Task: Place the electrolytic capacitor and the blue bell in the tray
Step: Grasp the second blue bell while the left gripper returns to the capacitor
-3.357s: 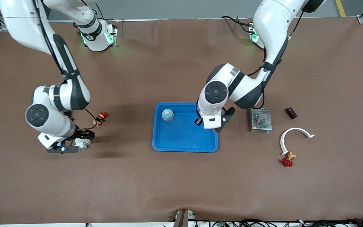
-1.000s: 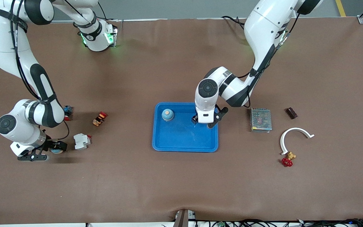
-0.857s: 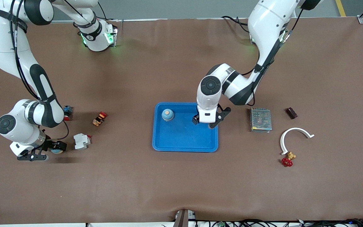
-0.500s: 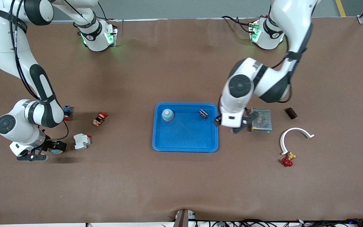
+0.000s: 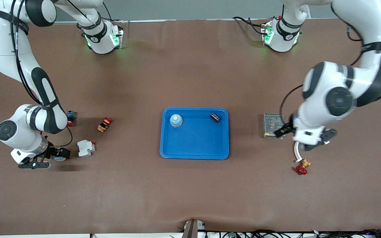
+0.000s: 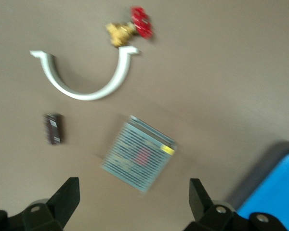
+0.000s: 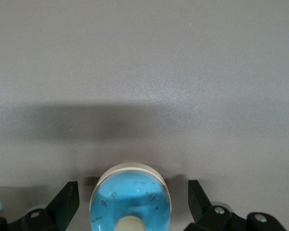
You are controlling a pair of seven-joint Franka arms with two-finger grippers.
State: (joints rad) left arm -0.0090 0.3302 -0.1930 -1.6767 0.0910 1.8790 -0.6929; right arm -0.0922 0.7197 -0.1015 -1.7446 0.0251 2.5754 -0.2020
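Note:
The blue tray point(image 5: 193, 145) lies mid-table. In it sit a dark electrolytic capacitor point(image 5: 215, 117) at the corner toward the left arm's end and a blue domed bell point(image 5: 176, 120) with a tan top. My left gripper point(image 5: 306, 140) is open and empty over the table beside the mesh box; the left wrist view point(image 6: 133, 188) shows nothing between its fingers. My right gripper point(image 5: 55, 159) is low at the right arm's end, open, with its fingers on either side of a second blue bell point(image 7: 130, 202) with a white rim. That gripper point(image 7: 132, 192) is not touching the bell.
A metal mesh box point(image 5: 273, 125), a white curved clip point(image 6: 86, 89), a brass valve with a red handle point(image 5: 301, 167) and a small dark block point(image 6: 54, 128) lie at the left arm's end. A white breaker point(image 5: 85, 148), a red-orange switch point(image 5: 104, 124) and a blue-red part point(image 5: 70, 117) lie near the right gripper.
My left gripper has let go of the capacitor in the tray, risen and swung toward the left arm's end, past the mesh box. The right arm has stayed still for the last second.

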